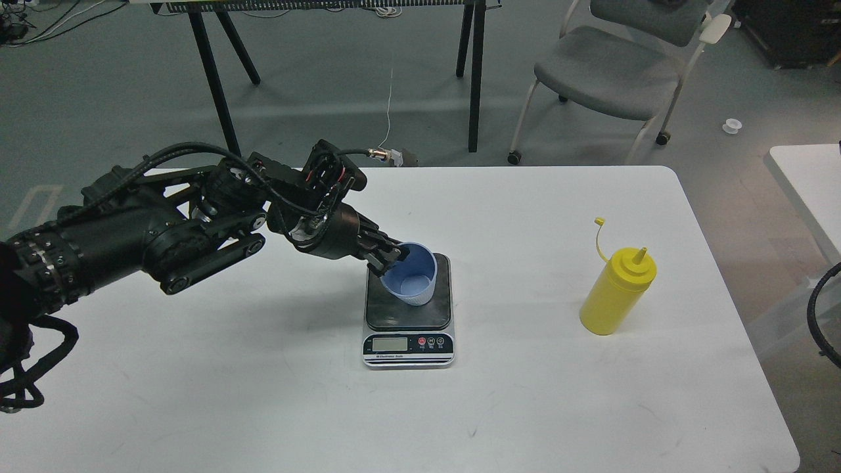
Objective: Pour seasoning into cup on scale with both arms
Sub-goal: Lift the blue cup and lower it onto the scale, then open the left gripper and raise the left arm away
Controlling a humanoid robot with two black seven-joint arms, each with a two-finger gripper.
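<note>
Left gripper (389, 256) apparently pinching pale blue ribbed plastic cup's (412, 281) nine-o'clock rim on dark-plated kitchen scale (407, 318); careless withdrawal could tip it.

A pale blue is shown by the cup (412, 274), with faint vertical ribs. The scale (408, 320) is marked by a dark plate, a silver front, a grey-green display and one red button among dark ones. Bright yellow is seen across the seasoning (617, 291). The table (263, 394) is white. The left arm (164, 230) is black.
</note>
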